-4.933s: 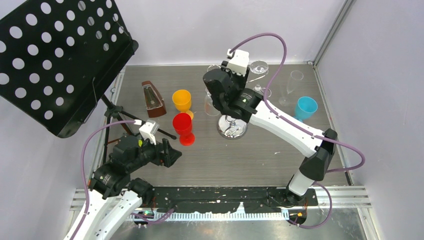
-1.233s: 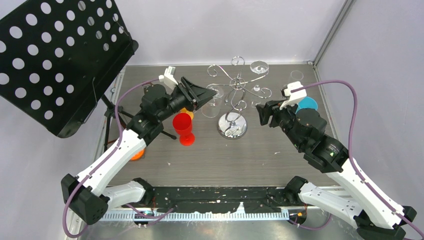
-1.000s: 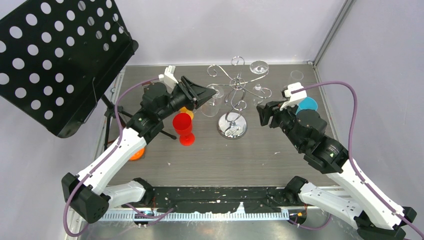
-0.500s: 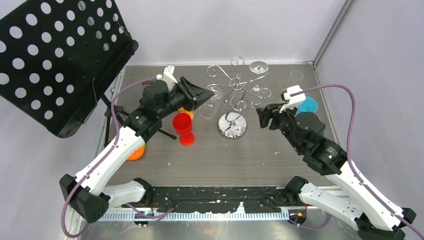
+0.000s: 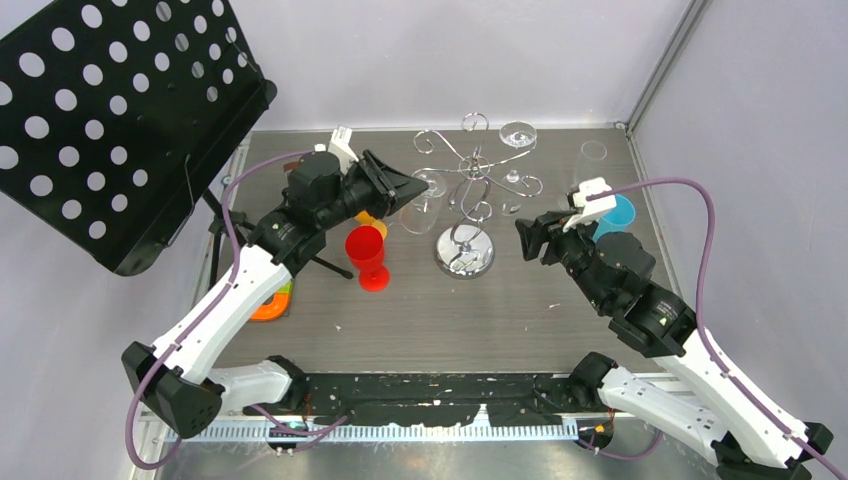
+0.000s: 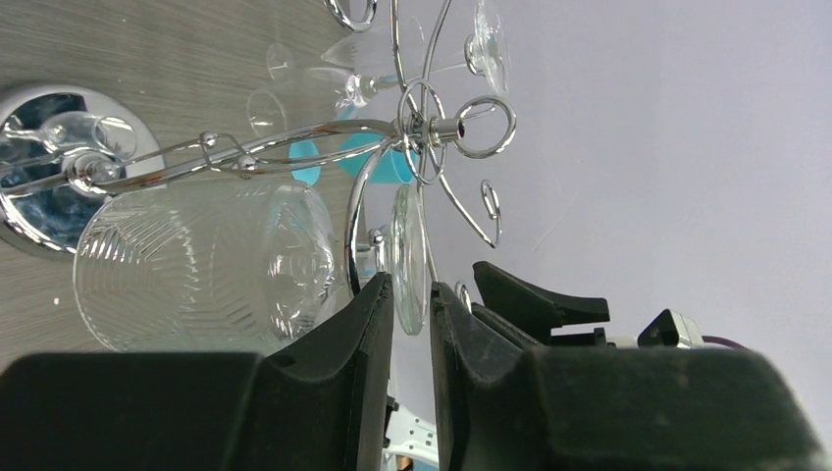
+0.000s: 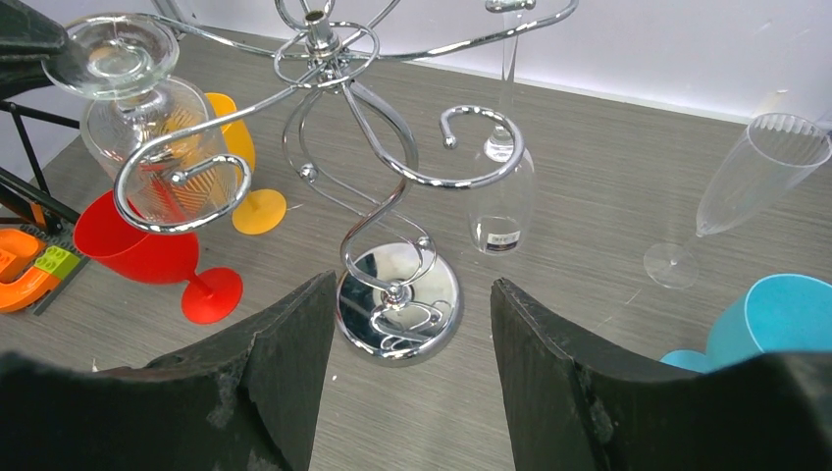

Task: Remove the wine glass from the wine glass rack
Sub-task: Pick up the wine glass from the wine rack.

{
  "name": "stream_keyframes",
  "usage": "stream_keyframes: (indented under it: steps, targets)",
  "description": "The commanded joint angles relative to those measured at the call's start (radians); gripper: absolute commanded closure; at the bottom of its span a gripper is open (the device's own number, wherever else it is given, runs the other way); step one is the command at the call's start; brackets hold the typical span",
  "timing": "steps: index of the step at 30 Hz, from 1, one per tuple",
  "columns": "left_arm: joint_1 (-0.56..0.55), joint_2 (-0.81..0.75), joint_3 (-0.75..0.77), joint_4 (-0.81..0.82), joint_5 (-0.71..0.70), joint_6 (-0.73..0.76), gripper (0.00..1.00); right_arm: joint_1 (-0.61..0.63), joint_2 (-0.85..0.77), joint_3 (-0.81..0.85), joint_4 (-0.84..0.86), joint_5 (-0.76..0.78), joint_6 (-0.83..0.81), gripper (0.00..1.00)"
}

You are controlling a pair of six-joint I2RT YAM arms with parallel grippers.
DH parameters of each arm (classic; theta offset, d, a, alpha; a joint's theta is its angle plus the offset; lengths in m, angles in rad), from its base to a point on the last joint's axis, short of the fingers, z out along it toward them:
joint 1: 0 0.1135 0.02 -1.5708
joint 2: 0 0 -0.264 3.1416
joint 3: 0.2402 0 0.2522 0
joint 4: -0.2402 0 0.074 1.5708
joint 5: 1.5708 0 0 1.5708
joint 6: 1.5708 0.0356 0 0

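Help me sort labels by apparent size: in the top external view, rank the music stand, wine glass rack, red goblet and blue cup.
1. music stand, likely nearer the camera
2. wine glass rack
3. red goblet
4. blue cup, partly hidden, so uncertain

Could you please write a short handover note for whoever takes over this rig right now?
Left gripper: jaws stand narrowly apart around the foot of the patterned wine glass; a firm pinch cannot be confirmed.
Right gripper: open and empty, to the right of the wine glass rack.
Things: the wine glass hangs upside down on a scroll arm on the rack's left side. A narrower glass hangs on another arm.
Done: the left gripper has reached the glass.
Left: secure the grip, slide the foot out of the scroll arm, lift clear.
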Motion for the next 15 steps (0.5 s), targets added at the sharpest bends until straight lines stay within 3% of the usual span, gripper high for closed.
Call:
stream_keyframes:
  steps: [1, 10, 15]
  targets:
    - [0.000, 0.022, 0.047, -0.063, -0.037, 0.046, 0.78, -0.005, -0.019, -0.015, 0.061, 0.000, 0.014, 0.35]
    - [0.000, 0.035, 0.072, -0.106, -0.041, 0.070, 0.87, -0.005, -0.043, -0.038, 0.067, -0.004, 0.015, 0.35]
    - [0.000, 0.035, 0.072, -0.109, -0.037, 0.079, 1.00, -0.004, -0.052, -0.045, 0.066, -0.002, 0.012, 0.35]
